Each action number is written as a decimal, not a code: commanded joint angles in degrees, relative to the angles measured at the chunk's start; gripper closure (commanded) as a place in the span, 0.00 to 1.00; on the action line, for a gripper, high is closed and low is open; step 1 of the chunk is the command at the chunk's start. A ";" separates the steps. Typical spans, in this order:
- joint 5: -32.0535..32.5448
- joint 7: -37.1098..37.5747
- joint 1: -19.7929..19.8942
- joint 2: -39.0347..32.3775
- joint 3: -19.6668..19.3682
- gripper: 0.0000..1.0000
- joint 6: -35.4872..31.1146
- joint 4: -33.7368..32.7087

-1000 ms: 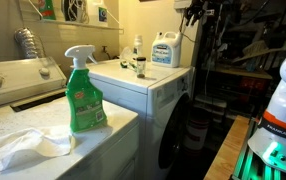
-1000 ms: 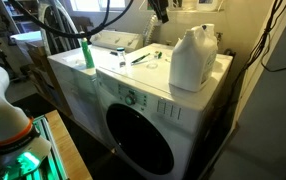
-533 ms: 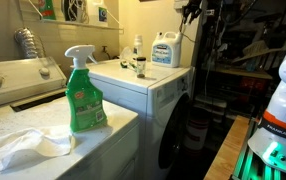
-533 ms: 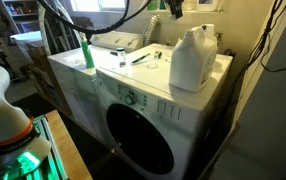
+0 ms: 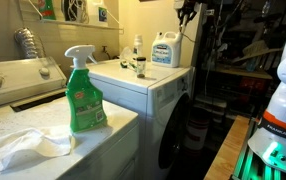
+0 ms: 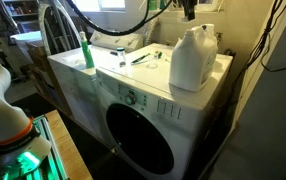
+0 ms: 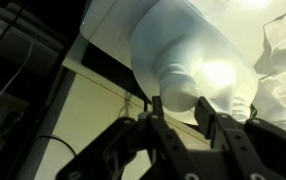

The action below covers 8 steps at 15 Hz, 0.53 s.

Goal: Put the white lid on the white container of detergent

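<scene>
The white container of detergent [image 5: 165, 50] stands upright at the far corner of the washer top. It also shows in an exterior view [image 6: 193, 58], turned so the blue label is hidden. My gripper [image 6: 188, 8] hangs just above and slightly beside its top, and it also shows in an exterior view [image 5: 186, 10]. In the wrist view my gripper [image 7: 182, 108] is partly open above the white lid [image 7: 183, 88]. The jug's pale body [image 7: 168, 35] lies right behind the lid.
A green spray bottle [image 5: 83, 95] and a white cloth [image 5: 23, 145] sit on the near machine. A slim white bottle [image 5: 137, 48] and small items [image 6: 143, 57] lie on the washer top [image 6: 133, 80]. The wall and cables are behind the jug.
My gripper has moved sideways along the top of the scene toward the jug, now almost over its top. Nothing else has moved.
</scene>
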<state>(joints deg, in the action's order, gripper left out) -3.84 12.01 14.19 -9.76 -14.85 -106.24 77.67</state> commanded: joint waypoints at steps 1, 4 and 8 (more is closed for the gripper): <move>-0.17 0.88 0.13 -1.22 0.00 0.63 0.00 -1.35; -0.28 2.04 0.17 -3.45 0.01 0.63 0.04 -3.83; -1.09 2.04 0.35 -4.30 0.18 0.88 0.21 -4.67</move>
<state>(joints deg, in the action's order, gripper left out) -4.14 14.26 14.36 -13.46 -14.81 -106.12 73.38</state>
